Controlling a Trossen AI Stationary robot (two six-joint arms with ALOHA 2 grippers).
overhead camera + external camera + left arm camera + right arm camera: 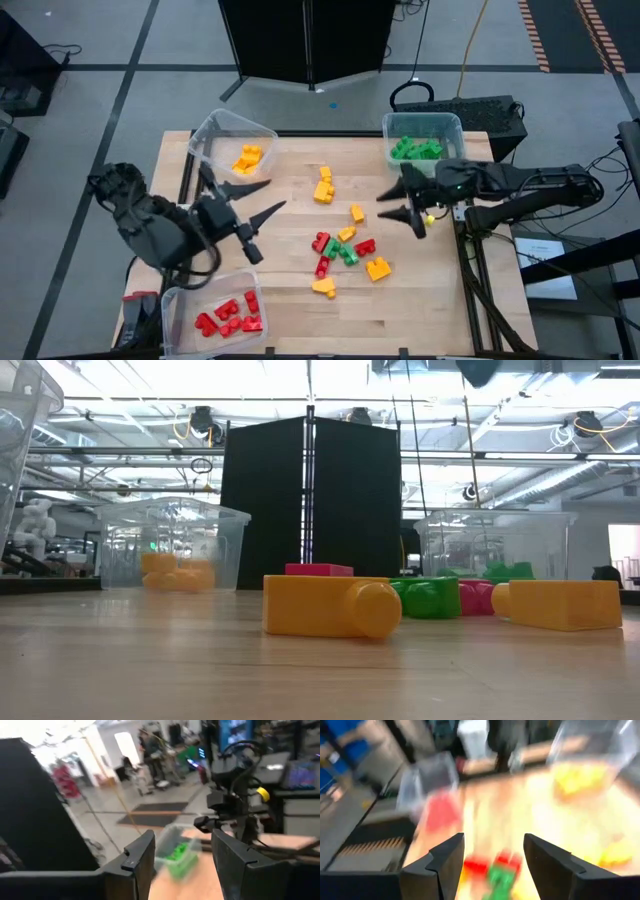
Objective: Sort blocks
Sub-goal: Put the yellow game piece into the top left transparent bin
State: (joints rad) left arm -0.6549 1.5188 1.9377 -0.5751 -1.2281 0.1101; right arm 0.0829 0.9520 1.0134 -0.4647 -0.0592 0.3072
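Here, from above, you see the wooden table (290,300) with three clear bins: one holding yellow blocks (247,158) at the far left, one holding green blocks (415,149) at the far right, one holding red blocks (229,315) at the near left. The unsorted blocks (343,247) lie loose in the table's middle, red, green and yellow mixed, some touching. The left gripper (258,198) hangs between the yellow bin and the red bin, its fingers spread apart with nothing between them; the right gripper (400,204) hangs just in front of the green bin, likewise parted and empty. At table height, a yellow block (330,606) lies on its side with a stud toward you, a second yellow block (560,604) lies to its right, and a green block (428,599) and red pieces lie between and behind them; two bins and a black panel (312,505) stand beyond. In the left wrist view, the two dark fingers (137,862) stand apart over nothing, the green bin (177,852) and the other arm ahead. In the right wrist view, the fingers (445,862) also stand apart, with red and green blocks (492,870) blurred on the table beyond them. Judge the blocks as light, rigid and smooth-sided: take one across its flat long sides, not over the studs, and pick a block standing clear of its neighbours. The wood is level and bare-grained; the room behind is an open workshop with overhead lights and cables on the floor.
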